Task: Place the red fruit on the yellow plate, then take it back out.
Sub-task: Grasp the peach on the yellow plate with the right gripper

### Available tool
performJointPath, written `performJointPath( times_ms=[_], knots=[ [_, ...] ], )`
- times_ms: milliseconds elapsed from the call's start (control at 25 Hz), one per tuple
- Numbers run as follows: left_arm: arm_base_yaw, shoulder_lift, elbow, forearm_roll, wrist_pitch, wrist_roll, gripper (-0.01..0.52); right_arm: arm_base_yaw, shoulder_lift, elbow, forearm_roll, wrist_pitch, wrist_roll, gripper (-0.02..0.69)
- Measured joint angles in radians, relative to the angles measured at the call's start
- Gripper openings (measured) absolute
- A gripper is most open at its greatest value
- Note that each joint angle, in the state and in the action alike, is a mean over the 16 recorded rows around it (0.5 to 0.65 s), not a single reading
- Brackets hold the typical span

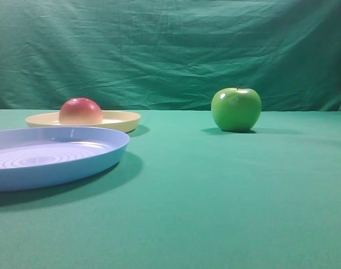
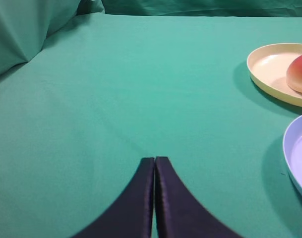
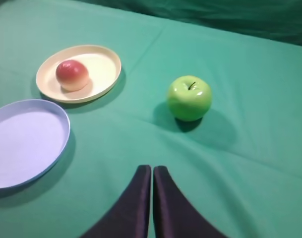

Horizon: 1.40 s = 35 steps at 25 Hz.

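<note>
- Red fruit [image 3: 72, 75] sitting on the yellow plate [image 3: 102, 68], off-centre toward the plate's left side in the right wrist view, red cheek up, paler side low.
- First half of the job judged complete from that; lifting the fruit back out not yet done.
- Left gripper [image 2: 154, 159] with fingertips pressed together, pinching nothing, low over bare green cloth [image 2: 116, 89], plate and fruit off to its right edge.
- Right gripper [image 3: 151, 168] likewise pressed shut and empty, pulled back toward the near side of the table, looking down on plate, fruit and green apple [image 3: 189, 97].
- Neither arm visible in the high view; both apparently parked clear, probably to leave the fruit settled and unobstructed before the return reach.
- Blue plate [image 1: 52, 154] just in front of the yellow one in the high view, rims near but apart in the right wrist view; an obstacle on a low approach from the near left.
- Green apple standing alone, stem up, well apart from both plates; a distractor, not to be touched.
- Next move, as a judgement: opening of one gripper, then descent over the fruit from above, since the plate's low rim leaves little room for a sideways grab.
- Risk: rounded fruit rolling on the smooth plate, or the light plate sliding if nudged.
</note>
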Motion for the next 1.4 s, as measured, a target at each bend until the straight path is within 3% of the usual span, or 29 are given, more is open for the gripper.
performJointPath(
  times_ms=[520,1120,1280,1400],
  knots=[
    [0.0,0.0,0.0,0.0,0.0,0.0,0.0,0.019,0.487,-0.312,0.219,0.057,-0.261,0.0],
    [0.0,0.0,0.0,0.0,0.0,0.0,0.0,0.132,1.016,-0.863,0.218,0.151,-0.303,0.006],
    [0.0,0.0,0.0,0.0,0.0,0.0,0.0,0.188,1.147,-1.013,0.206,0.166,-0.311,0.058],
    [0.0,0.0,0.0,0.0,0.0,0.001,0.0,0.226,1.232,-1.102,0.202,0.17,-0.325,0.145]
  ],
)
